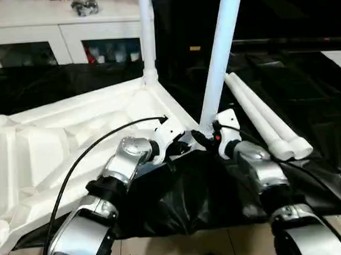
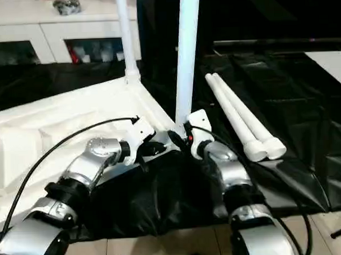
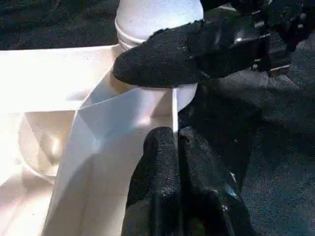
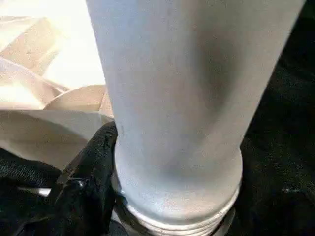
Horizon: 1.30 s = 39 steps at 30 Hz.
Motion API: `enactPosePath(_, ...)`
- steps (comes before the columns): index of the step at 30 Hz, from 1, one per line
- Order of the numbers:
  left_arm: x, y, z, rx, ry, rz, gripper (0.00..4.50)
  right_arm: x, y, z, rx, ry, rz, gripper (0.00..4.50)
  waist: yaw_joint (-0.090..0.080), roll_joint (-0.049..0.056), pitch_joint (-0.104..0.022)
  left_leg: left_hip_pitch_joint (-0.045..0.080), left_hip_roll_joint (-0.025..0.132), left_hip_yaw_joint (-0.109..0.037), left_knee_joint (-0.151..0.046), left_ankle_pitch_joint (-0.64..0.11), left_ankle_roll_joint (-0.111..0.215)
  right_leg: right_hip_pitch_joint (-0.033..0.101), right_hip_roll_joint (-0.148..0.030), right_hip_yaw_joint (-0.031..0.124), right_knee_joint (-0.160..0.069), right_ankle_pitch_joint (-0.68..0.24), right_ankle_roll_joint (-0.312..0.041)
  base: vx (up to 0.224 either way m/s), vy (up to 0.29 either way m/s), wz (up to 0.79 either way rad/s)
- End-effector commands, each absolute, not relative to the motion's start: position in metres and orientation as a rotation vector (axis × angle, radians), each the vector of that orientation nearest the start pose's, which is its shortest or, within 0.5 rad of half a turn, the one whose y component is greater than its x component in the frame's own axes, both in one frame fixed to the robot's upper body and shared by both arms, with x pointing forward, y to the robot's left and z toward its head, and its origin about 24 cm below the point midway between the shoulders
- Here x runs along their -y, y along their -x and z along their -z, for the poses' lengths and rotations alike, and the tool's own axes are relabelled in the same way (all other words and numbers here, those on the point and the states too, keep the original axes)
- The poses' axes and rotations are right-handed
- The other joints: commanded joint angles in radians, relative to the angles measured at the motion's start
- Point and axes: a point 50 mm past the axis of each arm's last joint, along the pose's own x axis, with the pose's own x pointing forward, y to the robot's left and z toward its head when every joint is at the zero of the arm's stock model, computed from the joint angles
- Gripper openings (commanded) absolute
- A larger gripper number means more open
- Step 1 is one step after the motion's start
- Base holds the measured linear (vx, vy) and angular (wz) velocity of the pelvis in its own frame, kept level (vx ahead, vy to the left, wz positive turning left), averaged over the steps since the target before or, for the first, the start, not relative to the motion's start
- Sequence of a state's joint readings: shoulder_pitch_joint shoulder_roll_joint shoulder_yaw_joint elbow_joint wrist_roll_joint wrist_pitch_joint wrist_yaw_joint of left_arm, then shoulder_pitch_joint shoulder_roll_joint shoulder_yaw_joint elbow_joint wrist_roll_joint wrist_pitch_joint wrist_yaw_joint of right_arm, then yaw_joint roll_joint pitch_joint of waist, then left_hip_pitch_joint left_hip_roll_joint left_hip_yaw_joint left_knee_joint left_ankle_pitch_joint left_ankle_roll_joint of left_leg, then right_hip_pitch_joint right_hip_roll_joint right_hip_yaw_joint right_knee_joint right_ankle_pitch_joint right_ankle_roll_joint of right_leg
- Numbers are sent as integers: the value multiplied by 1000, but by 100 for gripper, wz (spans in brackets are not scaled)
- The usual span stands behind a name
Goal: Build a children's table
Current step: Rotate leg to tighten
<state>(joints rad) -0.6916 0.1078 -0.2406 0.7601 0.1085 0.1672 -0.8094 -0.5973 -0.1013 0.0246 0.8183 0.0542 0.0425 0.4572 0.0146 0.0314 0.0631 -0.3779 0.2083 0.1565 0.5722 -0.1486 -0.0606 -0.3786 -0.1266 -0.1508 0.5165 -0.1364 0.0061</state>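
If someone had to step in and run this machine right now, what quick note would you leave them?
Left claw: shut, tips on the tabletop edge at the near corner.
Right claw: around the base of the near leg, one finger against it.
Done: far leg and near leg stand upright in corner sockets of the upside-down tabletop.
Left: two spare legs lying on the black sheet still need fitting; check that the near leg is fully seated.

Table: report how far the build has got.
Done: one leg stands in the far corner socket of the upturned top. In hand: a second leg stands upright at the near corner, the right claw around its base and the shut left claw at the top's rim beside it. Left: two legs lying on the black sheet.
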Motion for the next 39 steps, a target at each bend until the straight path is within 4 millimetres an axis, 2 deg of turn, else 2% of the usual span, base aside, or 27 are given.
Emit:
enactPosePath(1, -33, -335, -62, -271, -302, 1151, 0, 87, -334, -12, -360, 24, -659, 342, -5, 10, -47, 27, 50, -21, -133, -843, -46, 45, -1, 15, -21, -529, -69, 0, 0, 0)
enactPosePath(2, -35, -334, -62, -269, -307, 1168, 0, 89, -334, -14, -352, 11, -672, 347, 0, 8, -44, 23, 54, -15, -147, -862, -52, 48, 4, 24, -2, -502, -80, 0, 0, 0)
enactPosePath(3, -36, -334, -62, -270, -309, 1175, 0, 90, -334, -14, -347, 12, -678, 347, 5, -5, -42, 37, 43, -1, -143, -861, -54, 32, 2, 35, -7, -535, -90, 0, 0, 0)
enactPosePath(4, -37, -333, -62, -272, -311, 1183, 0, 91, -334, -15, -343, 18, -685, 361, 0, -27, -44, 87, -1, 8, -68, -754, -42, -24, -23, 19, -92, -759, -45, 0, 0, 0)
enactPosePath(5, -40, -330, -62, -266, -316, 1232, 0, 97, -334, -17, -325, 49, -721, 374, 2, -33, -44, 105, -22, 12, -21, -654, -31, -41, -46, 6, -130, -861, -19, 0, 0, 0)
enactPosePath(6, -41, -329, -61, -268, -316, 1246, 0, 99, -334, -18, -319, 59, -735, 374, 3, -30, -40, 81, -30, 12, 3, -496, 5, -15, -66, -14, -153, -922, 19, 0, 0, 0)
enactPosePath(7, -44, -328, -61, -264, -322, 1276, 0, 103, -332, -20, -311, 67, -780, 374, 3, -4, -45, 46, -3, -3, -32, -490, 5, 40, -55, -41, -132, -844, 46, 79, 22, -25)
enactPosePath(8, -45, -327, -61, -263, -325, 1288, 0, 104, -331, -20, -308, 69, -801, 374, 0, 8, -46, 33, 18, -16, -56, -550, -6, 58, -48, -43, -110, -758, 39, 97, 30, -22)
enactPosePath(9, -47, -326, -60, -263, -330, 1306, 0, 107, -329, -21, -303, 76, -834, 374, 4, 25, -53, 3, 67, -43, -114, -698, -19, 93, -32, 1, -2, -503, -17, 97, 30, -22)
enactPosePath(10, -49, -325, -60, -265, -333, 1320, 0, 110, -328, -22, -299, 83, -860, 374, 10, 30, -51, 2, 77, -47, -136, -766, -33, 93, -25, 21, 35, -386, -53, 0, 0, 0)
enactPosePath(11, -51, -324, -60, -268, -338, 1337, 0, 112, -326, -23, -295, 92, -893, 374, 14, -17, -45, 67, 22, -11, -91, -757, -58, 4, -38, 44, -48, -498, -122, 60, -19, 17)
enactPosePath(12, -54, -323, -60, -276, -339, 1353, 0, 116, -324, -24, -292, 101, -929, 374, 18, -29, -40, 79, -4, 0, -61, -678, -39, -17, -43, 41, -75, -640, -109, 60, -19, 17)
enactPosePath(13, -57, -322, -60, -281, -341, 1375, 0, 121, -322, -25, -293, 109, -967, 374, 26, -31, -40, 83, -22, 6, -20, -521, 0, -16, -61, 33, -103, -822, -60, 82, -33, 8)
enactPosePath(14, -60, -321, -59, -285, -345, 1398, 0, 124, -319, -27, -295, 116, -1008, 374, 29, -31, -49, 58, -17, 3, -32, -450, 17, 12, -65, 43, -93, -822, -51, 89, -15, -11)
enactPosePath(15, -62, -320, -59, -288, -349, 1415, 0, 127, -317, -28, -297, 121, -1039, 374, 41, -22, -61, 9, 3, -7, -65, -340, 32, 47, -59, 61, -57, -691, -67, 89, -15, -11)
enactPosePath(16, -63, -320, -59, -289, -352, 1421, 0, 128, -316, -28, -298, 124, -1054, 374, 47, -12, -66, 20, 17, -3, -70, -322, 36, 28, -43, 66, -48, -566, -108, 98, -8, -5)
enactPosePath(17, -65, -320, -59, -293, -361, 1437, 0, 131, -313, -29, -301, 131, -1093, 374, 49, -11, -68, 26, 21, 1, -69, -318, 37, 23, -39, 70, -40, -495, -140, 64, -6, 7)
enactPosePath(18, -68, -319, -60, -299, -367, 1455, 0, 134, -309, -30, -306, 140, -1143, 374, 51, -16, -67, 21, 22, 7, -70, -305, 42, 26, -29, 75, -20, -372, -199, 64, -6, 7)
enactPosePath(19, -72, -319, -60, -307, -376, 1475, 0, 137, -304, -31, -313, 159, -1199, 374, 56, -18, -68, 23, 23, 15, -68, -310, 53, 28, -24, 77, -13, -338, -227, 58, -1, 7)
enactPosePath(21, -77, -319, -61, -317, -384, 1494, 0, 140, -299, -32, -322, 178, -1253, 374, 64, -16, -69, 30, 23, 23, -63, -319, 58, 19, -26, 86, -9, -344, -246, 59, -5, 9)
enactPosePath(23, -81, -318, -62, -327, -389, 1513, 0, 142, -295, -33, -333, 191, -1298, 374, 69, -17, -74, 23, 25, 25, -58, -283, 63, 24, -26, 93, 4, -302, -254, 62, -3, 2)
enactPosePath(25, -85, -318, -62, -340, -392, 1529, 0, 144, -292, -33, -344, 203, -1336, 374, 76, -14, -83, 17, 24, 26, -50, -186, 82, 28, -23, 93, 25, -166, -283, 57, 4, -2)
enactPosePath(27, -87, -317, -62, -350, -398, 1543, 0, 144, -291, -33, -349, 210, -1355, 374, 75, -12, -84, 14, 22, 27, -46, -151, 102, 29, -20, 93, 32, -100, -305, 0, 0, 0)
enactPosePath(29, -90, -316, -61, -364, -403, 1563, 0, 144, -290, -34, -349, 213, -1364, 374, 75, -13, -83, 13, 22, 27, -47, -172, 102, 31, -22, 93, 31, -113, -306, 0, 0, 0)
enactPosePath(32, -94, -314, -61, -377, -403, 1585, 0, 143, -290, -36, -348, 206, -1381, 342, 75, -13, -80, 18, 22, 29, -50, -211, 90, 30, -21, 95, 25, -154, -299, 0, 0, 0)
enactPosePath(35, -96, -314, -61, -379, -402, 1587, 0, 142, -288, -37, -349, 192, -1395, 318, 78, -15, -76, 22, 24, 30, -54, -252, 64, 27, -24, 97, 14, -244, -274, 0, 0, 0)
enactPosePath(39, -96, -314, -61, -374, -383, 1574, 0, 139, -286, -35, -356, 176, -1404, 287, 78, -15, -75, 23, 25, 30, -56, -264, 50, 25, -24, 98, 12, -270, -262, 0, 0, 0)
